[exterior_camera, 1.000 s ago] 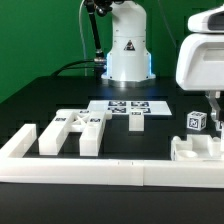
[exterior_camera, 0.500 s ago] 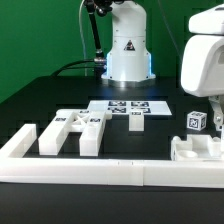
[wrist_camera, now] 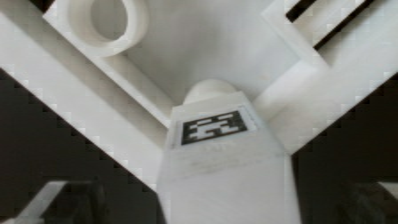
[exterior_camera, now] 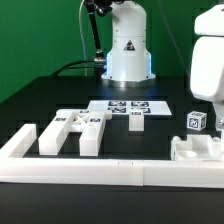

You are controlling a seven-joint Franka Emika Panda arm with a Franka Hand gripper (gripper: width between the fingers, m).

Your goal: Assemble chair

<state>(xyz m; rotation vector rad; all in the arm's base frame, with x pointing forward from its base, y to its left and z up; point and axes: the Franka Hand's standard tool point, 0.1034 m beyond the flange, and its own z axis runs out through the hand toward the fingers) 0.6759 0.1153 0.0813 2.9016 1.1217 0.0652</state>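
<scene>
The chair lies in loose white parts. In the wrist view a white bar with a square tag [wrist_camera: 221, 127] runs down between my gripper [wrist_camera: 210, 208], which is open. Its dark fingers [wrist_camera: 43, 203] stand well apart from the bar on either side. White ribs fan out behind the tag, and one piece has a round hole [wrist_camera: 107, 25]. In the exterior view my arm's white hand [exterior_camera: 207, 60] hangs over a low white part [exterior_camera: 195, 148] at the right. A small tagged cube [exterior_camera: 196, 120] sits just behind that part. Several blocky parts [exterior_camera: 70, 130] lie at the left.
The marker board [exterior_camera: 128, 107] lies flat in front of the robot base [exterior_camera: 128, 50]. A long low white border rail [exterior_camera: 110, 171] runs along the table's front edge and turns back at the left.
The arm's hand has shifted toward the exterior view's right, and the finger seen earlier beside the cube is now mostly out of frame. The parts on the table have not moved.
</scene>
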